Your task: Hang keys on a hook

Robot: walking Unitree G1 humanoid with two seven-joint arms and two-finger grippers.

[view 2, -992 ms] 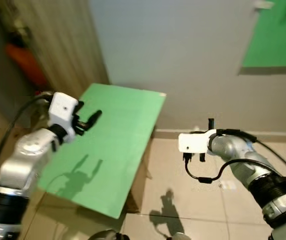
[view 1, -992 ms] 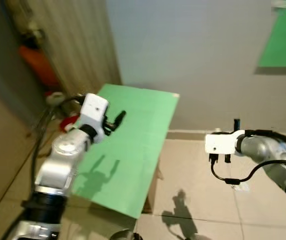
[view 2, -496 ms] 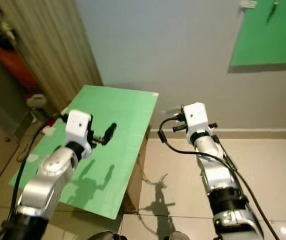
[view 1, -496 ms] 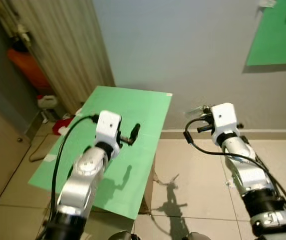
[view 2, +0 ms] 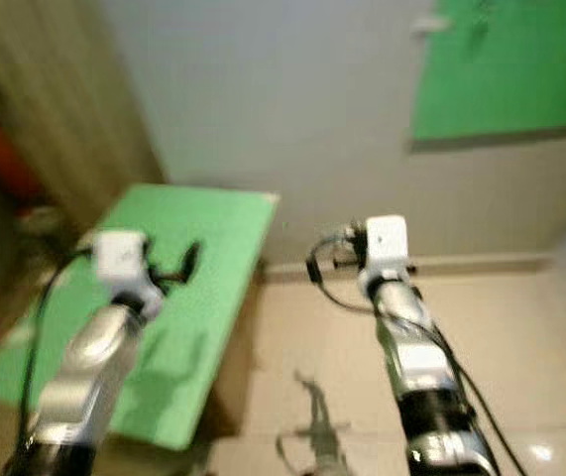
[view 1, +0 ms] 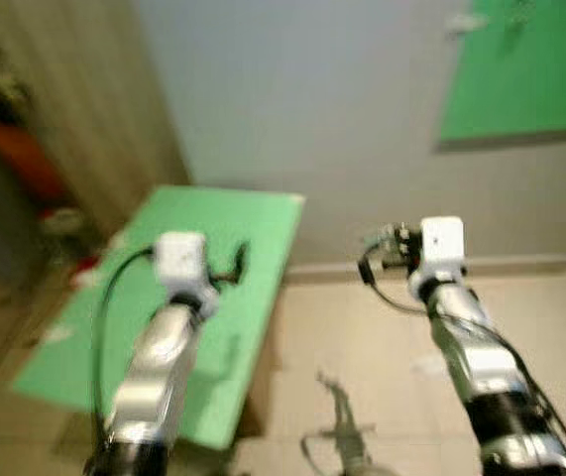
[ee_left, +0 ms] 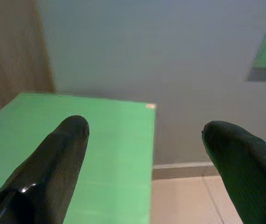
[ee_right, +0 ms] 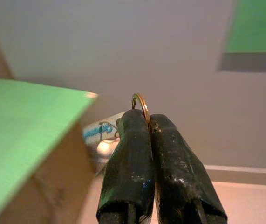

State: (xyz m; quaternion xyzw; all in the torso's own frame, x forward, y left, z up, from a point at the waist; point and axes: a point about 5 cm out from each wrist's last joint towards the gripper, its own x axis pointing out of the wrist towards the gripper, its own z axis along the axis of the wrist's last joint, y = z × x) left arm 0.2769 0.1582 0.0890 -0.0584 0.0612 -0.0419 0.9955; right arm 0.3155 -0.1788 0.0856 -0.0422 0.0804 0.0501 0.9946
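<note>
Brass ring of the keys is clamped between the right gripper's closed fingers, near the wall. Left gripper spread wide and empty above the green table.

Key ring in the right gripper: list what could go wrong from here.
1. The right gripper pinches the key ring only by its lower edge, so the ring may slip or twist out during travel.
2. The head views are blurred and the green wall panel sits high and far off, so aiming at a hook there may miss.
3. The open left gripper hovers above the green table and could bump it.
</note>
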